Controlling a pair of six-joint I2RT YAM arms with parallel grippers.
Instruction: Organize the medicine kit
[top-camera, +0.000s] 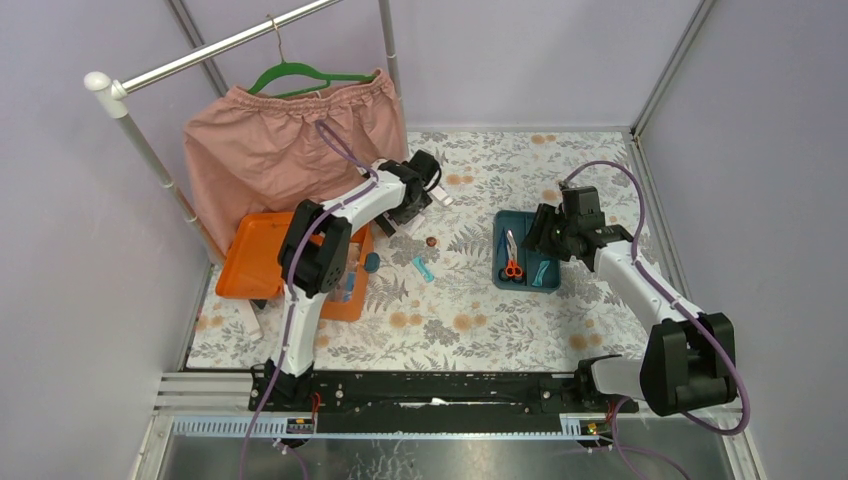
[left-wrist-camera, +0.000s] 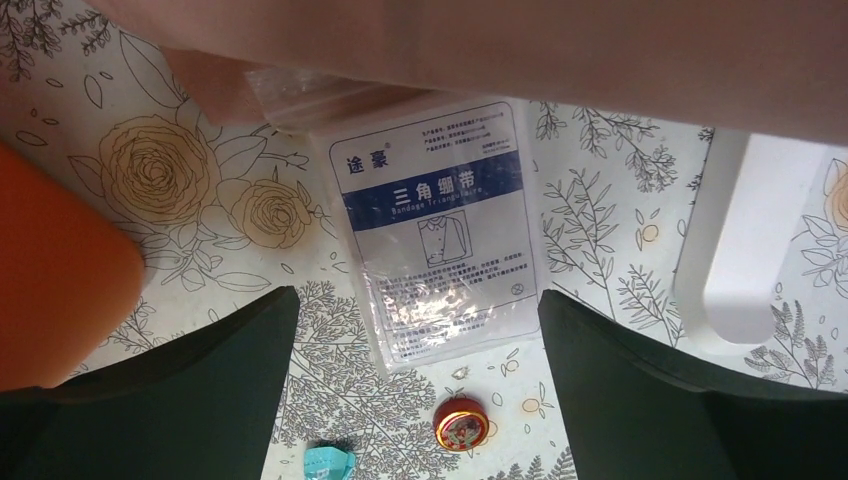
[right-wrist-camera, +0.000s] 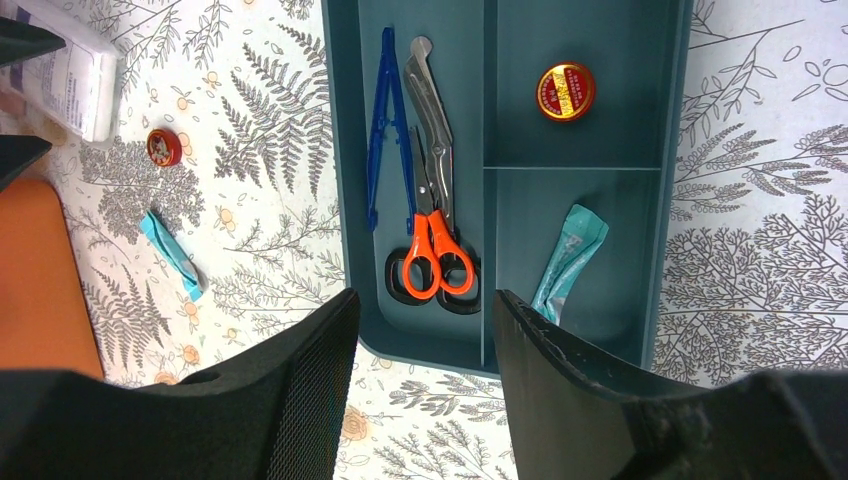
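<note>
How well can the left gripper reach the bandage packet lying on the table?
Probably yes. The left gripper hangs open right above the bandage packet, with nothing between them. Only the pink cloth hangs over the packet's far edge.

The tray (right-wrist-camera: 620, 130) I looked down on was dark teal, its scissors (right-wrist-camera: 430, 265) orange-handled, the tweezers (right-wrist-camera: 383, 120) blue, the little tin (right-wrist-camera: 565, 91) red and gold. The tablecloth (right-wrist-camera: 760, 260) beneath me was white with grey ferns and orange flowers. The box (top-camera: 262, 250) was orange.

Both grippers hang with jaws spread.
The left gripper (left-wrist-camera: 417, 305) reaches toward two o'clock; the right gripper (right-wrist-camera: 427, 305) reaches toward ten o'clock.
</note>
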